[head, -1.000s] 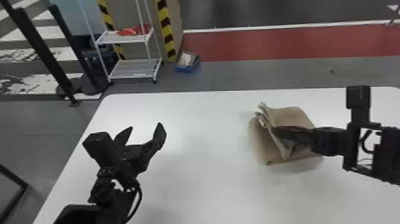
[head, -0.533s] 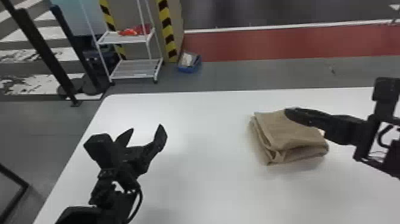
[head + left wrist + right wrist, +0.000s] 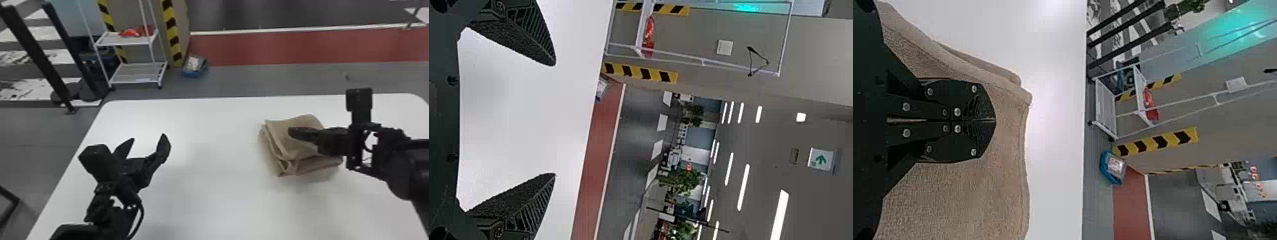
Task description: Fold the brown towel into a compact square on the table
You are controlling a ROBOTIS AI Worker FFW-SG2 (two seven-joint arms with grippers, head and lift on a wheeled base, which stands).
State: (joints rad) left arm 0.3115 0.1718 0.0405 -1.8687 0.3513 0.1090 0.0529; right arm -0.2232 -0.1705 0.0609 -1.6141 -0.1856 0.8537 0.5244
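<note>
Your folded brown woven-cloth towel (image 3: 282,146) lies on the white, round-cornered desk (image 3: 220,182), toward two o'clock from its middle. You seem close to done, but its loose layers could slip apart: they part at the towel's seven o'clock corner, and an under-layer juts out toward four. If your black two-fingered right pincer (image 3: 296,132), its fingers together over the cloth, bears down and drifts sideways, friction could skew the top fold. Whether it presses or merely hovers, you can't tell. Lift it carelessly and a fingertip might catch a hem; open it there and the fingers could ruffle the pile.

Your right arm comes in from four o'clock, masking part of the towel and barring any approach from that side. Toward nine, well apart from the towel, your black left pincer (image 3: 147,139) waits with fingers spread. Past the desk's far edge, toward ten from the towel, stand a white-framed trolley (image 3: 138,74) and a blue box (image 3: 192,74), both clear of your work.
</note>
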